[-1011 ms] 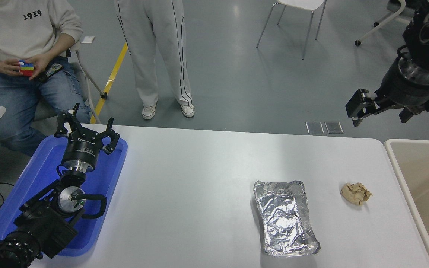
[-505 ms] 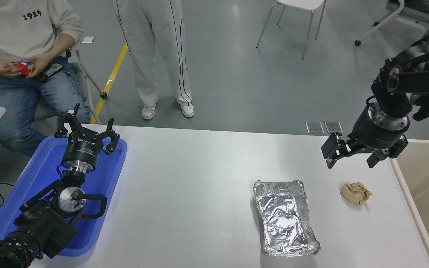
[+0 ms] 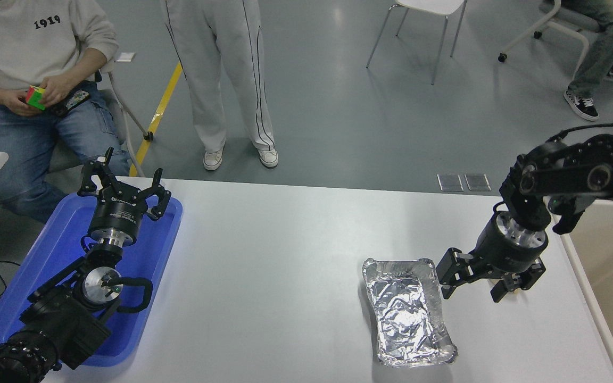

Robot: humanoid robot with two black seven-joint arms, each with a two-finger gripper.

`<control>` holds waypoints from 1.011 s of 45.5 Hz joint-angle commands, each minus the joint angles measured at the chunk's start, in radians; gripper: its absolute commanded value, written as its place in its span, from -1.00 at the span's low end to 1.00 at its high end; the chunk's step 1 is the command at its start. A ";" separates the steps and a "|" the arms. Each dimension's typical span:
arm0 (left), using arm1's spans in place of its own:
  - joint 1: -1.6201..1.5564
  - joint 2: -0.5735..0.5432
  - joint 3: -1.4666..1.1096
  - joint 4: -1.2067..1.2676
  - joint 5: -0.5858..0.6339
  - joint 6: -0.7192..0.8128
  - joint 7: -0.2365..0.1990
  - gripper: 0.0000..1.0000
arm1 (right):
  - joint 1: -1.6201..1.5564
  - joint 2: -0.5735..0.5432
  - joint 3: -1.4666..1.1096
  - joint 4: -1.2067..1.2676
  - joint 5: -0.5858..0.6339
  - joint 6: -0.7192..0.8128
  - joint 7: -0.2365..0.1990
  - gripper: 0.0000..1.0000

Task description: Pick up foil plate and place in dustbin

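Hovering just beside the foil plate (image 3: 407,311) near the table's front right, the right gripper (image 3: 470,291) is spread wide, empty; thin rim could be crumpled or pushed away.

The scene is brightly and evenly lit from overhead, with cool, neutral colour. The white desk (image 3: 285,276) shows a broad soft sheen across its middle and fades slightly greyer toward the near edge. The foil plate (image 3: 406,311) throws sharp specular glints from its crinkles. The right gripper (image 3: 471,284) casts only a faint, diffuse shadow on the desk beneath it. The blue tray (image 3: 61,250) carries a small bright blue-white glare near the left gripper (image 3: 123,186). The grey floor (image 3: 338,106) reflects pale patches of ceiling light. Focus is crisp throughout, with no obvious motion blur; straight edges bend slightly near the frame's borders.
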 commanded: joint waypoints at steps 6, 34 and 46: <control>0.000 0.000 0.000 0.000 0.000 0.000 -0.001 1.00 | -0.154 0.033 0.056 -0.013 -0.010 -0.377 0.000 0.80; 0.000 0.000 0.000 0.000 0.000 0.000 0.001 1.00 | -0.304 0.148 0.090 -0.134 -0.078 -0.442 0.002 0.80; 0.000 0.000 0.000 0.000 0.000 0.000 0.001 1.00 | -0.337 0.159 0.082 -0.137 -0.122 -0.445 0.000 0.57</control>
